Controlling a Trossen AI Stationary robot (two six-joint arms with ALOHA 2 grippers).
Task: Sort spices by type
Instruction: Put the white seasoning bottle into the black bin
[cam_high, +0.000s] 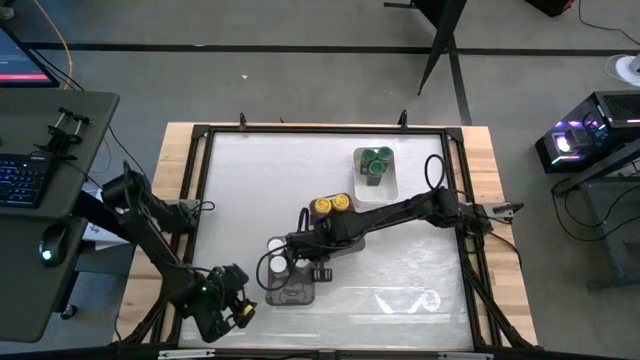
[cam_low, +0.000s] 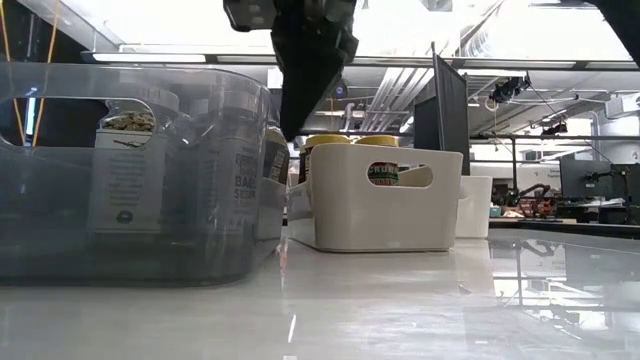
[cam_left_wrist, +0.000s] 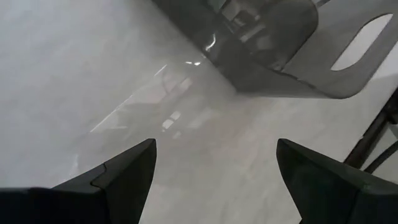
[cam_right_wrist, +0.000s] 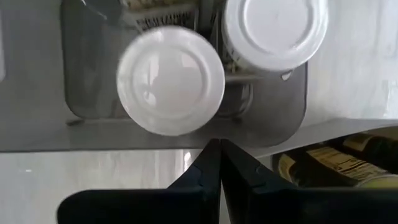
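- Here, the left hand hangs at the near left corner of the glossy white surface, fingers spread wide with nothing between them.
- Beside it stands a smoky translucent tray with rounded walls, holding white-lidded jars.
- The right hand reaches low over this tray, fingers pressed together, empty.
- Yellow-lidded jars sit in a white tray; green-lidded jars sit farther back.
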